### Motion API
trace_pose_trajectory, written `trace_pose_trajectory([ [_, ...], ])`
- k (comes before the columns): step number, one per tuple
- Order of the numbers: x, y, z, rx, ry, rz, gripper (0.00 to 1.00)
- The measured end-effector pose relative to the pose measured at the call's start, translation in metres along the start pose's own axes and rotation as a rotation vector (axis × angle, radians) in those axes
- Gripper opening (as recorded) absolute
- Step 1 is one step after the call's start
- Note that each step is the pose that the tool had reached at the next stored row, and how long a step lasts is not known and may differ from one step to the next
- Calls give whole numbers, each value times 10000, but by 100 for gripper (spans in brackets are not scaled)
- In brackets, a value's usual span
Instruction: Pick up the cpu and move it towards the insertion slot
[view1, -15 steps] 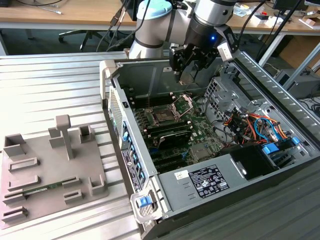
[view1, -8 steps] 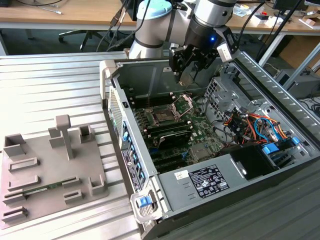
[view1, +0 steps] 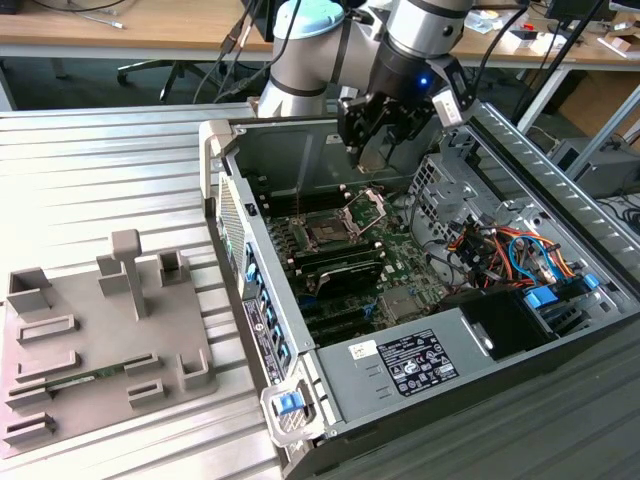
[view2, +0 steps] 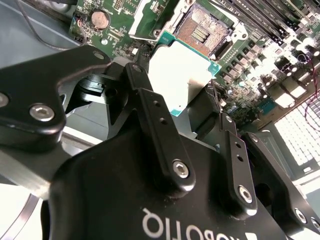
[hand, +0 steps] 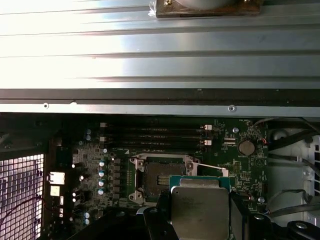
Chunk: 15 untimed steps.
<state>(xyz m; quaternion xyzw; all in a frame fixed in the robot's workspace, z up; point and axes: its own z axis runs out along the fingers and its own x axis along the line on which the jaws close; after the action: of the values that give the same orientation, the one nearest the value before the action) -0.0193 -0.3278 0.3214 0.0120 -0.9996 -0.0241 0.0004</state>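
One chip, the cpu (hand: 200, 209), sits pinched flat between the fingers of the gripper (view2: 192, 107), carried over the motherboard. The insertion slot (hand: 161, 179) lies open just beyond the cpu's leading edge, below the fingertips.

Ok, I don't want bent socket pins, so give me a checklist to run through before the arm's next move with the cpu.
1. Grip: the gripper is shut on the cpu, a finger on either side in both wrist views. Ok.
2. Height: in the exterior view the gripper hangs above the motherboard, not touching it. Ok.
3. Access: the insertion slot lies uncovered, its retaining plate swung up. Ok.
4. Alignment: in the first wrist view the cpu overlaps just one corner of the slot, not centred. Not ok.
5. Chip orientation against the socket's keying: cannot tell.
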Motion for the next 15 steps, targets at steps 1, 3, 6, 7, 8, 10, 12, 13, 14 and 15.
trace_pose_trajectory([
  [1,0,0,6,0,0,0,55],
  [3,0,-1,13,1,0,0,55],
  [6,0,-1,24,1,0,0,55],
  [7,0,-1,27,0,0,0,55],
  [8,0,-2,31,1,0,0,55],
  [10,0,-2,40,1,0,0,55],
  [12,0,-3,52,1,-1,-1,55],
  [13,0,-3,57,0,0,0,55],
  [14,0,-3,62,0,0,0,55],
  [15,0,-3,67,1,-1,0,55],
])
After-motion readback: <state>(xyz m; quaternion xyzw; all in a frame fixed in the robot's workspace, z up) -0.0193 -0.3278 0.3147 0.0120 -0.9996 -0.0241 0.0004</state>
